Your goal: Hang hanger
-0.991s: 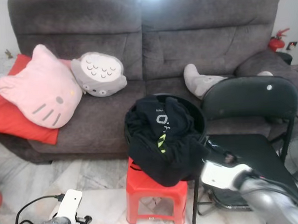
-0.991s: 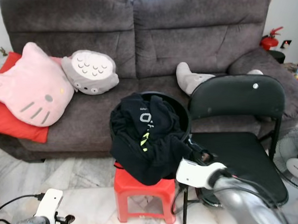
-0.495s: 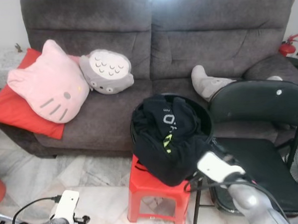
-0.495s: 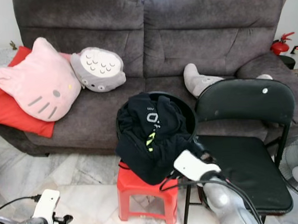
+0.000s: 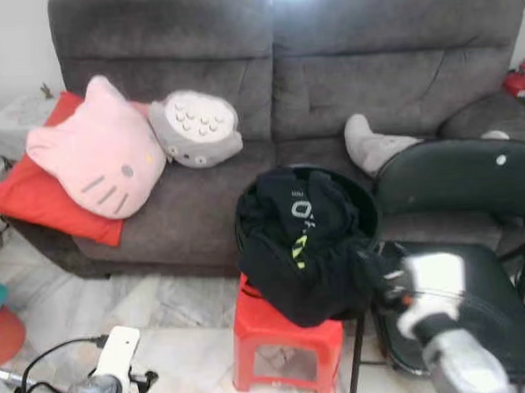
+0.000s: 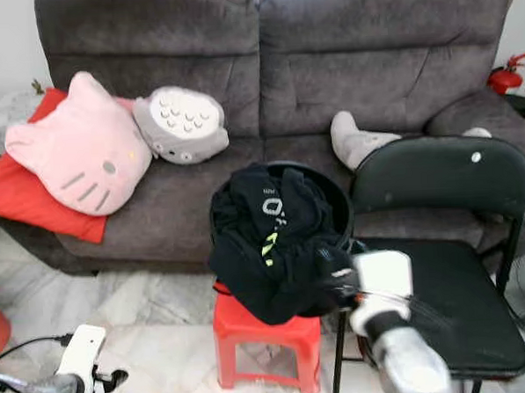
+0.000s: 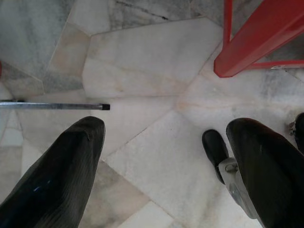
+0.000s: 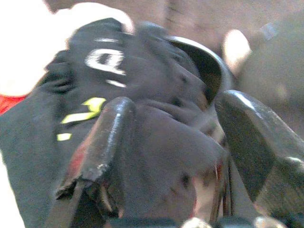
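Observation:
A black garment with white and yellow print is heaped in a round black basket on a red stool. My right gripper is open at the garment's right side, level with the basket. In the right wrist view its two fingers straddle a fold of the garment; I cannot tell whether they touch it. My left gripper hangs open low over the marble floor, left of the stool. I can make out no hanger.
A black folding chair stands right beside the stool, close to my right arm. Behind is a grey sofa with a pink cat pillow, a grey owl pillow and a red cushion. A thin metal rod lies on the floor.
The camera has shifted, so the whole scene sits further right. My right wrist has risen and swung right, and its fingers now point left at the garment. The left arm has not moved.

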{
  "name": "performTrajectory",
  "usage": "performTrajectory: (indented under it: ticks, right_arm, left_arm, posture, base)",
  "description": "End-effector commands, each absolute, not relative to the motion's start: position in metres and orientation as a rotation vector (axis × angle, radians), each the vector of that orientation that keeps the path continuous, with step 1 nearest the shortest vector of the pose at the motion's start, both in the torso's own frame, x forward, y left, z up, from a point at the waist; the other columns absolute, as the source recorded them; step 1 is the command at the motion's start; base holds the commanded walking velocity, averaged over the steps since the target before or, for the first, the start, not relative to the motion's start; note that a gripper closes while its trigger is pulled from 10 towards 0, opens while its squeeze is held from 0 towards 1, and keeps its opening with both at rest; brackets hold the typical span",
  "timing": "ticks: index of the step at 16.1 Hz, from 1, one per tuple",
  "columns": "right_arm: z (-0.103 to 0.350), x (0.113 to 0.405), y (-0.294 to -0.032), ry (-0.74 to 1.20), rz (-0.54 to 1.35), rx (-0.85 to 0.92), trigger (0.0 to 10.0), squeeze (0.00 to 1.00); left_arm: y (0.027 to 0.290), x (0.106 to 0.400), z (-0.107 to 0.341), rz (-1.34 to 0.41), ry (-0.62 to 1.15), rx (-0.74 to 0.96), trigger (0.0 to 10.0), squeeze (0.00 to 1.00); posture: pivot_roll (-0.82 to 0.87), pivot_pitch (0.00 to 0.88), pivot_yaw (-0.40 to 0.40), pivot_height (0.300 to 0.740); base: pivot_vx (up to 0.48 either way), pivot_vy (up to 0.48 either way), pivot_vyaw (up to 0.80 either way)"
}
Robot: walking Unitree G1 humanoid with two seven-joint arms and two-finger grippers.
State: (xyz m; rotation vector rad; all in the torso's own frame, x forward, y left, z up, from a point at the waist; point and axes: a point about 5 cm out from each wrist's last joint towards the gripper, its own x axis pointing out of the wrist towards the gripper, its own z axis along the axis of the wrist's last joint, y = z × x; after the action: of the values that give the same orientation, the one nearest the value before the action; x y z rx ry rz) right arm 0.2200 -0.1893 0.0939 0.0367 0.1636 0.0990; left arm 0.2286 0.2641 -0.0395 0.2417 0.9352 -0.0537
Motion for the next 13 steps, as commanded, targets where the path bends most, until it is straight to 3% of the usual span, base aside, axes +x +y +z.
performTrajectory:
  ticks: [1,3,6,9,13]
  right_arm:
    - [0.08,0.22,-0.201,0.252,0.027,0.144,10.0,0.0]
    - [0.056,0.227,-0.199,0.335,0.048,0.427,10.0,0.0]
    - [0.043,0.24,-0.182,0.348,0.174,0.628,10.0,0.0]
    - [0.051,0.239,-0.17,0.275,0.344,0.749,10.0,0.0]
    - [0.043,0.221,-0.163,0.26,0.388,0.835,10.0,0.0]
  left_arm:
    - [0.266,0.229,-0.039,-0.065,0.951,0.266,10.0,0.0]
    - [0.265,0.229,-0.039,-0.066,0.95,0.259,10.0,0.0]
    - [0.266,0.228,-0.039,-0.043,0.951,0.241,10.0,0.0]
    - [0.269,0.224,-0.04,-0.044,0.963,0.251,10.0,0.0]
    - [0.274,0.217,-0.043,-0.055,0.974,0.255,10.0,0.0]
  posture:
    - [-0.19,0.0,0.047,0.74]
    - [-0.16,0.0,0.033,0.74]
    - [-0.12,0.0,0.011,0.74]
    - [-0.13,0.0,0.027,0.74]
    - [-0.15,0.0,0.043,0.74]
  base:
    - [0.0,0.0,0.0]
    - [0.0,0.0,0.0]
    - [0.0,0.0,0.0]
    - [0.0,0.0,0.0]
    - [0.0,0.0,0.0]
